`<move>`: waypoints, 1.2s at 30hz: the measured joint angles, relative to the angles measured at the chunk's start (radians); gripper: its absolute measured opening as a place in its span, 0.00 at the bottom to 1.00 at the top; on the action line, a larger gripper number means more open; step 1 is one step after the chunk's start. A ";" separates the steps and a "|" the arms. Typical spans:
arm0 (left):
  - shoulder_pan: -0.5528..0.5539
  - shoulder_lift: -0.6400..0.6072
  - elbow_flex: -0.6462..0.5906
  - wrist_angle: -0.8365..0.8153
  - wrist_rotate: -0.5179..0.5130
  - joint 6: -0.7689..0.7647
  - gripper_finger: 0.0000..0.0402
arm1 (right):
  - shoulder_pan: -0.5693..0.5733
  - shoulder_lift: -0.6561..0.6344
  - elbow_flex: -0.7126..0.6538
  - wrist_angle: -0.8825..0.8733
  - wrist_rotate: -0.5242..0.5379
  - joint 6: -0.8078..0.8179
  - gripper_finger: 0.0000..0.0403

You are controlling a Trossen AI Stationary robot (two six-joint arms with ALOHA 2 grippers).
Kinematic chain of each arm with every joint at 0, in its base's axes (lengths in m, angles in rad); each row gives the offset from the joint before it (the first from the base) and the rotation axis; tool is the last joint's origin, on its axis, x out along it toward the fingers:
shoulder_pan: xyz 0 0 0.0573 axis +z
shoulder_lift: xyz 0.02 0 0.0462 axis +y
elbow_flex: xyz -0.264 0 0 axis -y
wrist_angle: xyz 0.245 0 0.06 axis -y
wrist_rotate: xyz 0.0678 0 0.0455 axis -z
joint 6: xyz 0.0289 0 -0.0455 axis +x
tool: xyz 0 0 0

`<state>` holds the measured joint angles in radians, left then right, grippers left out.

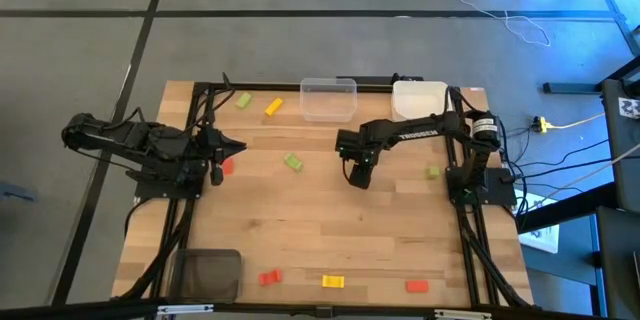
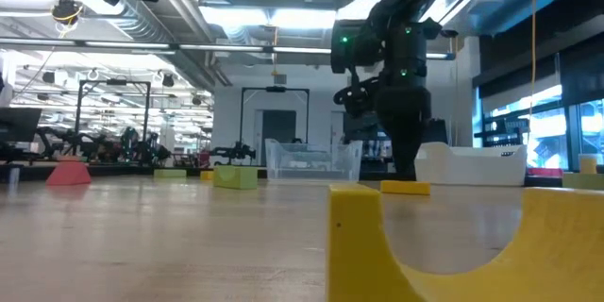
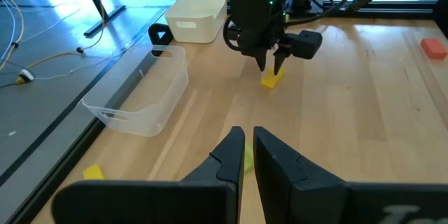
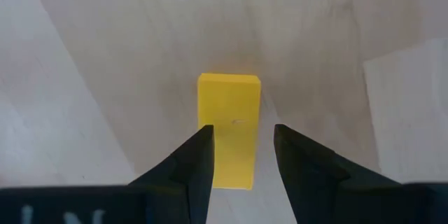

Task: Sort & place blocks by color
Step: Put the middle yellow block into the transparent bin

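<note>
My right gripper [image 4: 241,150] is open and points down at mid-table, over a yellow block [image 4: 229,129] that lies flat on the wood. Its fingers stand on either side of the block; I see no touch. The left wrist view shows that block [image 3: 272,78] under the fingertips. My left gripper [image 1: 238,147] waits shut at the table's left, beside a red block [image 1: 227,166]. Other blocks lie flat: green [image 1: 243,101], yellow [image 1: 273,107], green [image 1: 293,162], green [image 1: 433,171], red [image 1: 270,278], yellow [image 1: 333,281] and red [image 1: 417,285].
A clear bin [image 1: 329,99] and a white bin [image 1: 420,98] stand at the far edge, and a dark grey container [image 1: 208,272] sits at the near left corner. The wood between mid-table and the near row of blocks is bare.
</note>
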<state>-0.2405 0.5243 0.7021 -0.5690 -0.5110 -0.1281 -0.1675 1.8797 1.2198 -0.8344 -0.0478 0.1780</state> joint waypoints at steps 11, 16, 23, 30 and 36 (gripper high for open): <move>0.000 0.000 0.000 0.000 0.000 0.000 0.06 | -0.011 0.000 0.000 -0.001 -0.067 -0.001 0.37; 0.000 -0.001 0.000 0.000 0.000 0.000 0.06 | -0.011 0.020 0.000 0.003 -0.064 -0.002 0.37; 0.000 -0.001 0.000 0.001 -0.001 0.000 0.06 | -0.011 0.051 0.005 0.001 -0.072 -0.006 0.38; 0.000 0.000 0.000 0.001 -0.001 0.000 0.06 | -0.011 0.059 0.002 0.024 -0.080 -0.007 0.38; 0.000 -0.001 0.000 0.001 -0.001 0.000 0.06 | 0.000 0.058 0.000 0.031 -0.062 -0.006 0.38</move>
<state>-0.2409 0.5236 0.7021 -0.5678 -0.5121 -0.1284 -0.1672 1.9381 1.2201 -0.8032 -0.1094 0.1715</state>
